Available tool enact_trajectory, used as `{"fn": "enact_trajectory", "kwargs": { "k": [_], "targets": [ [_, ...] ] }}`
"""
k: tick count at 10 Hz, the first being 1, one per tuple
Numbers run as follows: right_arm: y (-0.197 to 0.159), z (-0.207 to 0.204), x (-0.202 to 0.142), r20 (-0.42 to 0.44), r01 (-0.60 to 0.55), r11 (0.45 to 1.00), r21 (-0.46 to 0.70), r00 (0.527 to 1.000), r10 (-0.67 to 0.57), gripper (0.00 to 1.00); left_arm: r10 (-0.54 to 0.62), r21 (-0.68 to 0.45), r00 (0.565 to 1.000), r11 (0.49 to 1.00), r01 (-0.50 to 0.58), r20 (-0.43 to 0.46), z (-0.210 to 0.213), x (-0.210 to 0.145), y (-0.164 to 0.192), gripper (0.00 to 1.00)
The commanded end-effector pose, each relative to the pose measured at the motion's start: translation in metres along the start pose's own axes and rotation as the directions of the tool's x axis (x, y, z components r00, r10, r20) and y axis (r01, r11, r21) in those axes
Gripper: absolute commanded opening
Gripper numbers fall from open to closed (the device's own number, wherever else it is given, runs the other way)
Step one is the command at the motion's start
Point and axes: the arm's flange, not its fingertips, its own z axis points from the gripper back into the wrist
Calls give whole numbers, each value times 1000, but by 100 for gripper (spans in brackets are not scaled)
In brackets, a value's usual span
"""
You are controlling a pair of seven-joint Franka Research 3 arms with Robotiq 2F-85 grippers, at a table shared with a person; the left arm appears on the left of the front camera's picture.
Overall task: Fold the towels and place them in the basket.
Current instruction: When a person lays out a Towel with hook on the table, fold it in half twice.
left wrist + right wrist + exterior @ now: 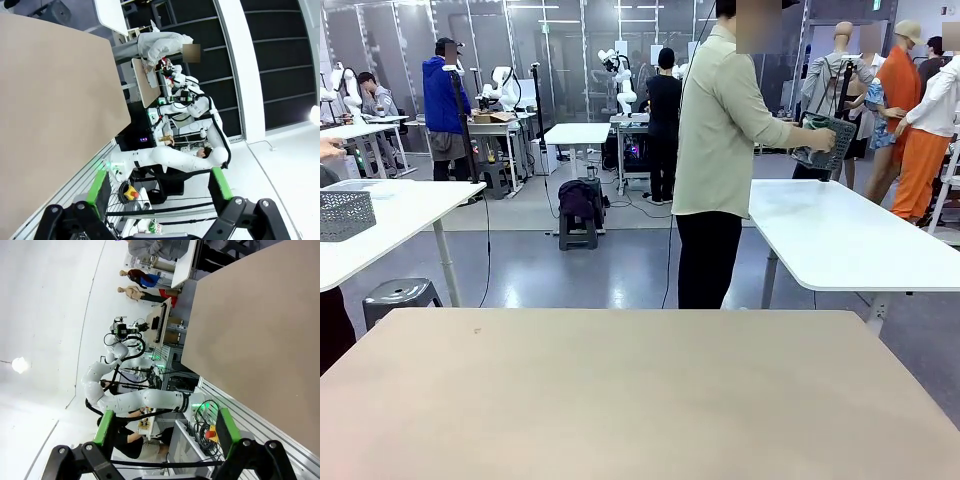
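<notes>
1. Left gripper (160,200) is gaping as wide as it goes, its green pads (100,187) standing well apart and gripping nothing. It is looking past the edge of the beige table (50,100), which is running along one side of its wrist view.
2. Right gripper (165,440) is doing likewise, with its jaws spread fully and nothing between them. The same tabletop is stretching away beside it.
3. The dark grey mesh basket (812,152) is being held up, tilted, by the person (720,150), above the white table (840,240) at the front view's right. What is lying inside it is too small to make out.
4. That person is standing just beyond the beige table's far edge and is facing toward the white table.
5. Farther left, a second grey mesh bin (345,213) is sitting on another white table (410,215).
</notes>
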Motion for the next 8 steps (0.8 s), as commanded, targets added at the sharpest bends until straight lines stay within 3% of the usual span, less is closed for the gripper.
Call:
{"fn": "enact_trajectory", "kwargs": {
  "k": [1, 8],
  "targets": [
    [3, 15, 0, -15, 25, 1000, 8, 1000, -25, 100, -27, -36, 1000, 999, 26, -5, 16, 2, -4, 100],
    [4, 11, -2, -16, 17, 1000, 20, 1000, -17, 100, 5, -38, 998, 999, -7, -55, 31, 3, 9, 100]
  ]
}}
